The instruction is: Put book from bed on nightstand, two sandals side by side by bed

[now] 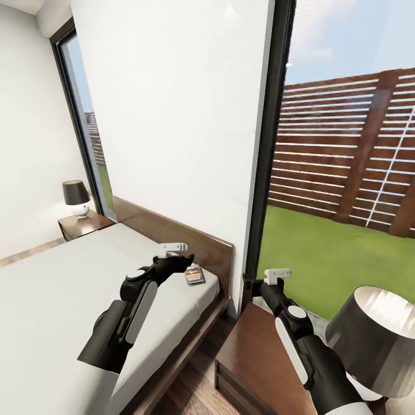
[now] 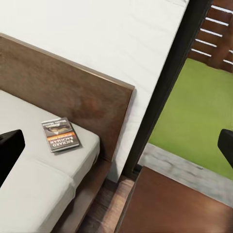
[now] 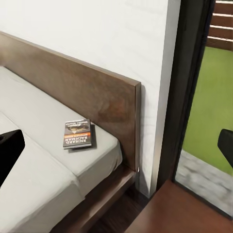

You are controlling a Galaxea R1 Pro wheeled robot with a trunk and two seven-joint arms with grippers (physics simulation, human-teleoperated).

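One book [image 1: 194, 274] lies flat on the bed [image 1: 69, 288] just ahead of my left jaws [image 1: 174, 248], the nearer pair, both pairs spread wide and empty.

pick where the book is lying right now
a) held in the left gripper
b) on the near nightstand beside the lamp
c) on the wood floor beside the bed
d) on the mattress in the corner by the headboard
d: the book lies flat on the mattress in the corner next to the headboard, and the left gripper hovers just short of it with nothing in its fingers.
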